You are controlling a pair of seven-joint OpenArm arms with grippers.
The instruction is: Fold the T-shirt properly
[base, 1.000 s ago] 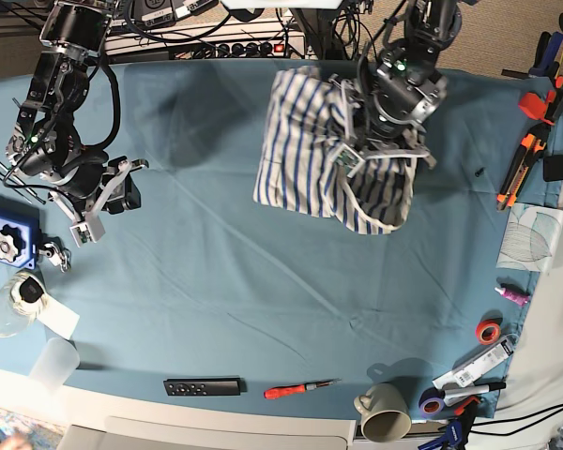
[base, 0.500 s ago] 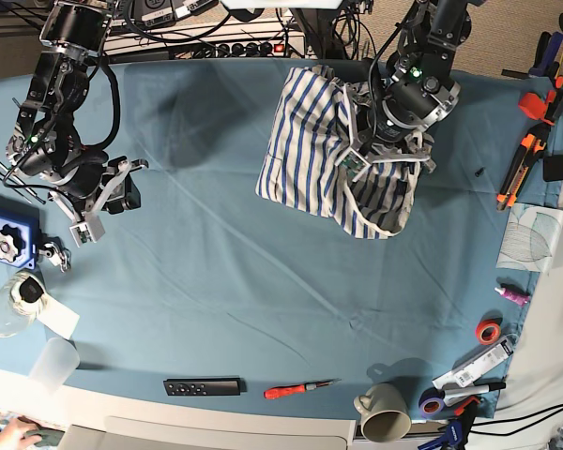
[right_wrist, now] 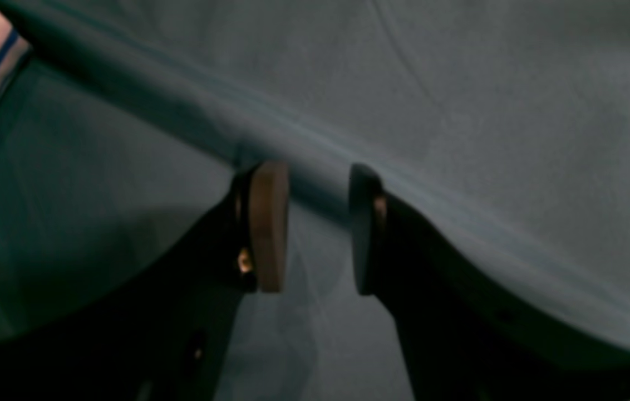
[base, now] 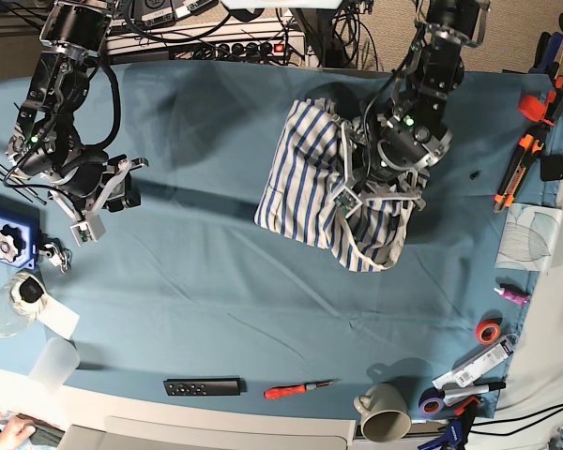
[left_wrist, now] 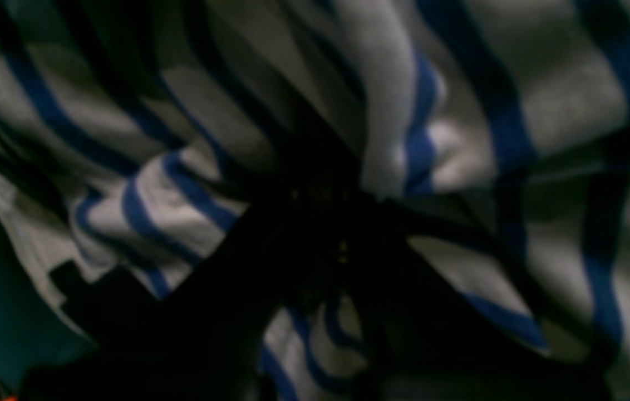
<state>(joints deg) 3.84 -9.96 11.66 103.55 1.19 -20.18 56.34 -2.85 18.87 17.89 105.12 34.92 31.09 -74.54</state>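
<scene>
My left gripper (base: 387, 178) was clenched on the bunched T-shirt (base: 305, 178), its jaws buried in striped folds in the left wrist view; my right gripper (right_wrist: 309, 228) stood parted, grasping nothing, above bare teal table cover (base: 225, 281). The T-shirt lay crumpled at the far middle of the table, partly lifted under my left arm. My right gripper was well apart from it, near the left edge. Along the near edge lay a black remote (base: 202, 386), a red-handled screwdriver (base: 300, 388) and a mug (base: 383, 418).

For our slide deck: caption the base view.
Left gripper bunches the white blue-striped cloth T-shirt.
</scene>
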